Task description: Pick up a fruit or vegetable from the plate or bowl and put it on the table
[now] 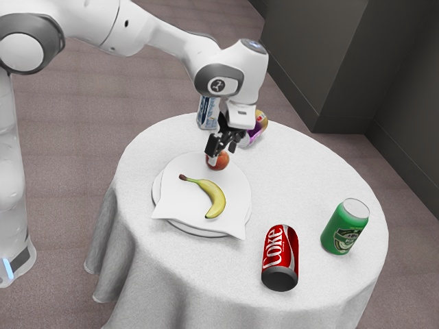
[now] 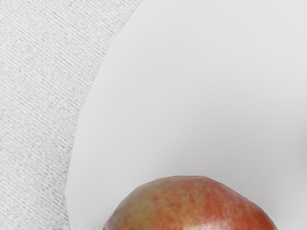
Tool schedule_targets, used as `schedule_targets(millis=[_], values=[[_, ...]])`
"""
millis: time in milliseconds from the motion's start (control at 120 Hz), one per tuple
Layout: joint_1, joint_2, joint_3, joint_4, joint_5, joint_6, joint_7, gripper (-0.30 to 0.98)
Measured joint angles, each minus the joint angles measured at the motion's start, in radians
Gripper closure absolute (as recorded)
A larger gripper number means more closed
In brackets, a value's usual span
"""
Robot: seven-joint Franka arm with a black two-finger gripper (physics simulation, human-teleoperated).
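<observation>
My gripper [image 1: 221, 152] points down over the back part of the white plate [image 1: 160, 203], its fingers apart at the red apple [image 1: 219, 162]. One fingertip overlaps the apple's side; contact from both sides cannot be made out. In the wrist view the top of the apple [image 2: 192, 206] rises large from the lower edge, with the pale plate surface [image 2: 182, 96] beyond it. A yellow banana [image 1: 215, 197] lies on the white napkin-like sheet [image 1: 180, 205] over the plate.
On the white-clothed table [image 1: 309, 164], a red Coke can [image 1: 280, 257] lies on its side and a green can [image 1: 345, 226] stands toward the exterior view's right. Behind the hand are a blue-and-white can [image 1: 206, 113] and a purple-and-yellow item [image 1: 259, 126].
</observation>
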Motion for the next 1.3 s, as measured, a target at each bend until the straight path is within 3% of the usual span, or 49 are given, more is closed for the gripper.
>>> schedule_targets(millis=[133, 308, 508, 783, 1017, 1300], values=[[-0.002, 0.018, 0.003, -0.001, 0.003, 0.004, 0.000, 0.03], [-0.021, 0.023, 0.003, 0.000, 0.021, 0.007, -0.005, 0.26], [-0.050, 0.016, 0.003, 0.000, 0.035, 0.009, -0.014, 0.36], [-0.017, -0.060, 0.039, 0.002, 0.045, -0.022, -0.033, 0.39], [0.005, -0.119, 0.056, 0.023, 0.091, -0.068, -0.064, 0.40], [-0.006, -0.113, 0.008, 0.090, 0.103, -0.083, -0.107, 0.40]])
